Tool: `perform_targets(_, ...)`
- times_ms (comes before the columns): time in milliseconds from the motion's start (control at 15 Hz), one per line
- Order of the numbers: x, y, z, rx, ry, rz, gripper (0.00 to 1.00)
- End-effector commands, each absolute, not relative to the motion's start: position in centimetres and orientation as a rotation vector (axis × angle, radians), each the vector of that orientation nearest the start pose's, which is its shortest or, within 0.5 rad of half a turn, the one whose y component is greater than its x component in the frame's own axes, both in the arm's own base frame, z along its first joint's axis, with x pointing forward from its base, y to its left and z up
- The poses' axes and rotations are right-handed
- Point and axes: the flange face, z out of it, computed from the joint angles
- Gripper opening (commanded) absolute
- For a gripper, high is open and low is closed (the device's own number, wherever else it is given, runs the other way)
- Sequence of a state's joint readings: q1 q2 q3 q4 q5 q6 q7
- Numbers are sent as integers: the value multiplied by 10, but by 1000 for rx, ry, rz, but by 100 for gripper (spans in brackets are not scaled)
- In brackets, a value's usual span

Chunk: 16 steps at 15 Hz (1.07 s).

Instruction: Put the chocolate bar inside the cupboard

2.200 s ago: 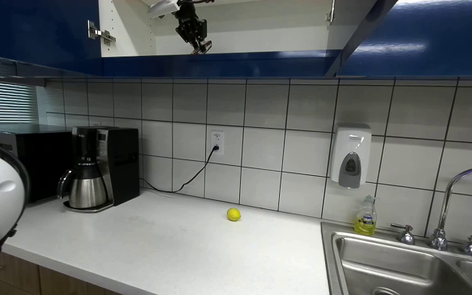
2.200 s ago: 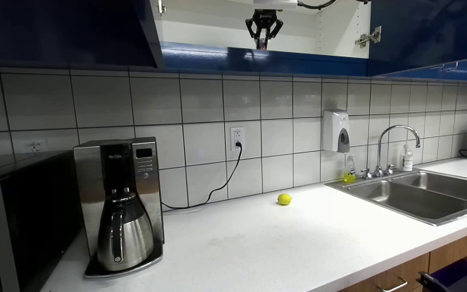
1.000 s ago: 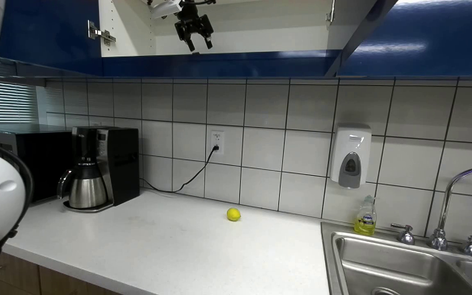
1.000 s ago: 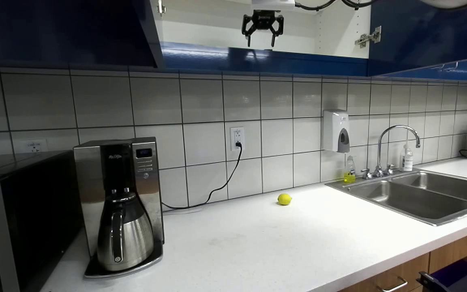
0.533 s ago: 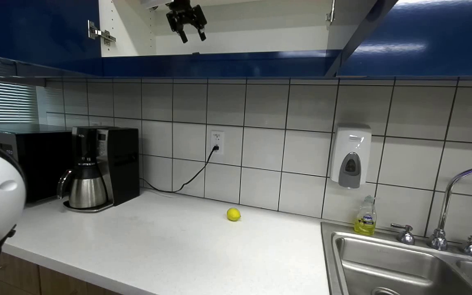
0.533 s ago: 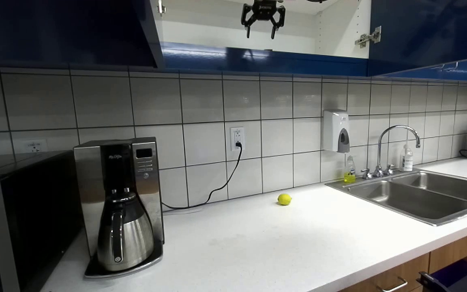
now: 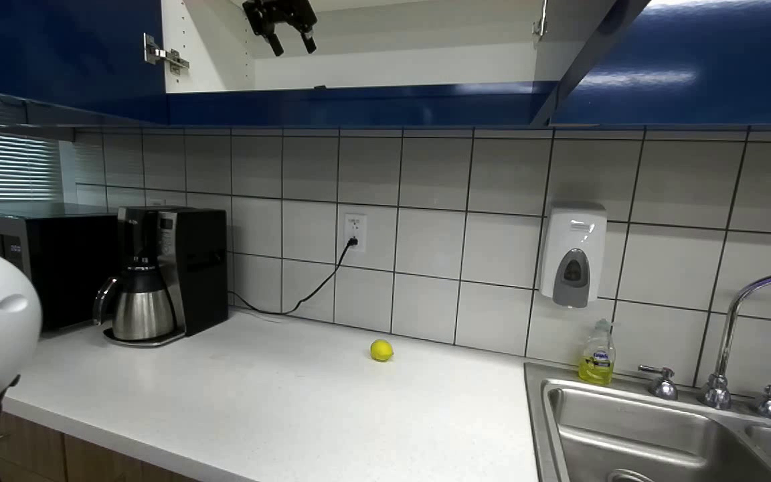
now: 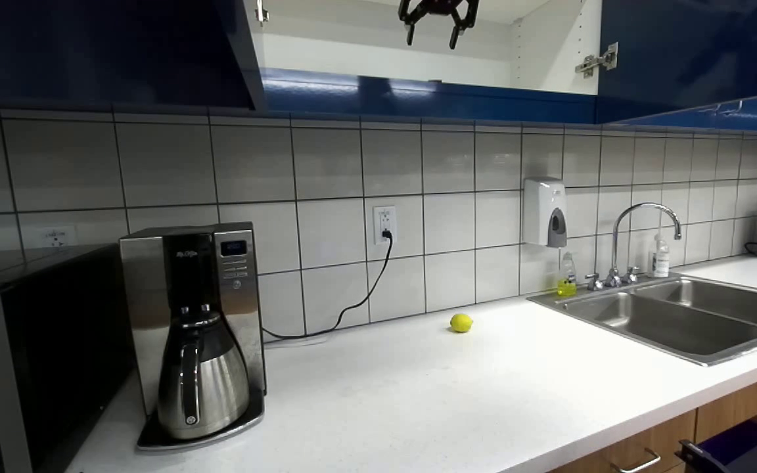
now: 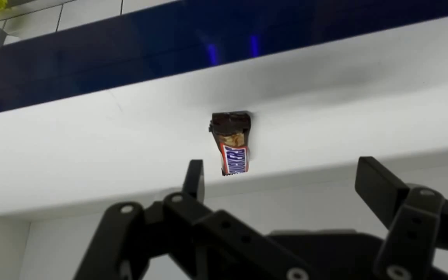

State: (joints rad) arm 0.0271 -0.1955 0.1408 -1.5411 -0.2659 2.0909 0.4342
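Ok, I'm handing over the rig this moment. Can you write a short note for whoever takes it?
The gripper is open, jaws spread, holding nothing.
The chocolate bar lies inside the cupboard, behind its blue front trim, apart from the gripper.
The cupboard doors stand open.
Done: the chocolate bar is in the cupboard, out of the gripper's hold.
Left: probably just backing the gripper clear, minding the open doors. The task says nothing about shutting them.
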Motion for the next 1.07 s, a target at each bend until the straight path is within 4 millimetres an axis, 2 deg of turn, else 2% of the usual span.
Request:
perform_targets(0, 456, 79, 789, -2896, 339, -1274, 100)
perform_targets(200, 426, 77, 764, -2898, 330, -1277, 100)
perform_targets(467, 393, 73, 710, -2936, 293, -1183, 100)
perform_targets(733, 373, 69, 661, -2998, 255, -988, 100)
perform_targets(1000, 370, 65, 611, -3050, 177, -754, 100)
